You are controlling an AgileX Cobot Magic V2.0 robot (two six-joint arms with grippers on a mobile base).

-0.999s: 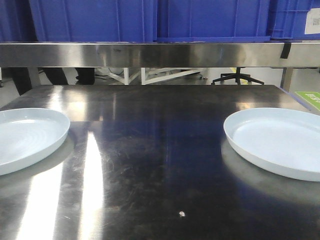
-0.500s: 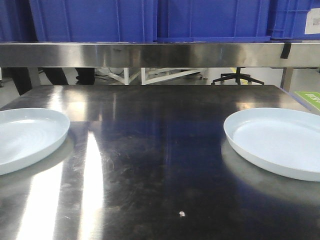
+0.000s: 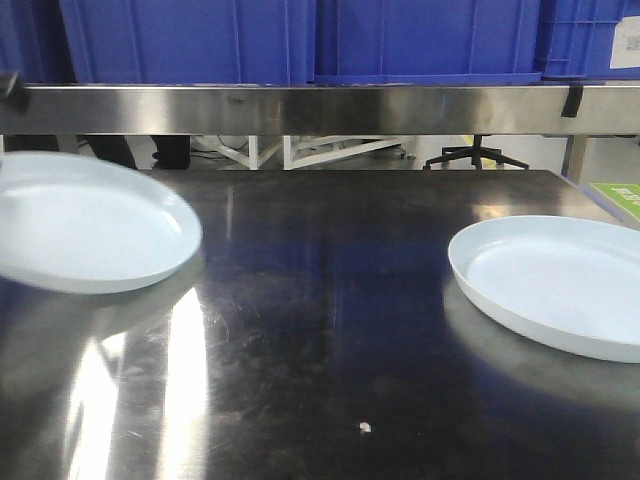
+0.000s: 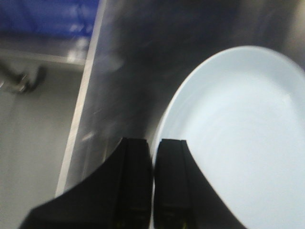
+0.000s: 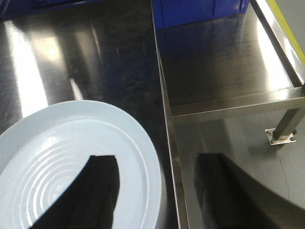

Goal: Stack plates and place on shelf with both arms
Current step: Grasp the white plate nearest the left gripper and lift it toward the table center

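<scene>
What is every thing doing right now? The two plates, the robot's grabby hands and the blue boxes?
left plate: pinched at its rim, looks raised off the table, blurry.
right plate: lying flat on the table, not gripped.
left gripper: shut on the left plate's rim.
right gripper: open, one finger over the right plate, one outside its rim.
blue crates: sitting on the shelf.

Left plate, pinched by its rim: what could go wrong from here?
The left gripper pinches only the edge of the left plate, which looks lifted off the table; the glossy rim could slip out. Carried across, it might strike the right plate rather than settle squarely onto it.
</scene>
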